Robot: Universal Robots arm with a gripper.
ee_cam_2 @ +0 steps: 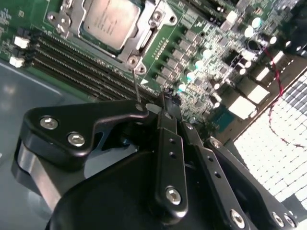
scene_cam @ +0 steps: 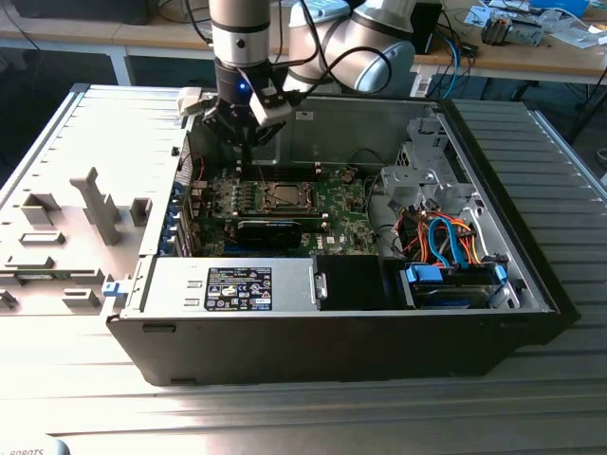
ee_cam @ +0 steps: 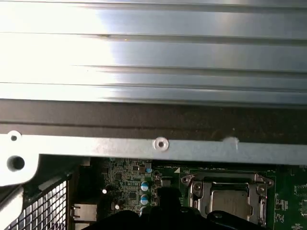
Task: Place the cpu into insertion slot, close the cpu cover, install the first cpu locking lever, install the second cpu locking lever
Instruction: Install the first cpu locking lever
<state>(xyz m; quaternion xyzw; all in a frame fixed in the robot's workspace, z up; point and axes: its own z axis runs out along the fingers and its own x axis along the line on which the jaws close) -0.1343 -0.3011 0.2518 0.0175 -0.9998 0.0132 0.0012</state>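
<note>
1. Already, the dull silver-grey square cpu [ee_cam_2: 111,20] sits in its socket under the thin silver metal cpu cover [ee_cam_2: 151,29], closed.
2. Black gripper [ee_cam_2: 165,103], fingers clenched beside a thin wire locking lever [ee_cam_2: 136,88], suggests lever installation is in hand.
3. Pressing it down calls for care.

Silver-grey arm [scene_cam: 242,28], seemingly black gripper [ee_cam_2: 165,103]

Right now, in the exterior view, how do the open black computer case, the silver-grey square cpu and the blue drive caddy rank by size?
1. Open black computer case, easily largest.
2. Blue drive caddy.
3. Silver-grey square cpu, smallest; it lies farther from the camera than the caddy, so that gap is less sure.
</note>
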